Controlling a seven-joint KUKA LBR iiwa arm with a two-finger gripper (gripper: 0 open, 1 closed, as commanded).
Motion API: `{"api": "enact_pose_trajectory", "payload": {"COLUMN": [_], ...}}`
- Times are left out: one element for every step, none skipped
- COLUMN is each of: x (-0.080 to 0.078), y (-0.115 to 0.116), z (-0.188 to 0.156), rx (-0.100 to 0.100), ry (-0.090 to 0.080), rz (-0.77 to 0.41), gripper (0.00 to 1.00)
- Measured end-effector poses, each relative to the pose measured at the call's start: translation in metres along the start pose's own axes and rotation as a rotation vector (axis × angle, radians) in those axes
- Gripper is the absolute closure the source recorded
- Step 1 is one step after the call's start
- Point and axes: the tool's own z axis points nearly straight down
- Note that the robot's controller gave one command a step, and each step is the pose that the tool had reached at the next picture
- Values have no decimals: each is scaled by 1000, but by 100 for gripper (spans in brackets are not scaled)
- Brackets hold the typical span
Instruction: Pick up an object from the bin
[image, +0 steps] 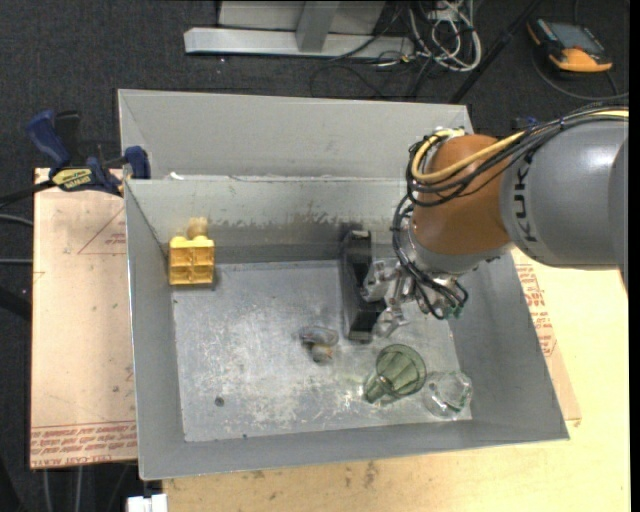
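A yellow block (191, 262) sits against the bin's (250, 420) left wall, near the far corner. At mid-floor lies 1 small grey-brown lump (321, 343), the thing nearest the black jaws, which hang low just to its right; I cannot tell whether they are apart or together. Near the jaws on the right, a green ribbed piece (393, 374) lies beside a clear glassy piece (448, 394).

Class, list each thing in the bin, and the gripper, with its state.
Gripper: low, at right.
Black bar: beside gripper; held or not, unclear.
Yellow block: free, back left.
Grey lump: free, middle.
Green piece: free, front right.
Clear piece: free, right of green piece.
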Motion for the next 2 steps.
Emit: {"api": "enact_pose_trajectory", "payload": {"x": [-2,-27], "y": [5,34], "z": [-57,-240], "rx": [0,1], "ry": [14,6], "rz": [-61,-191], "gripper": [100,100]}}
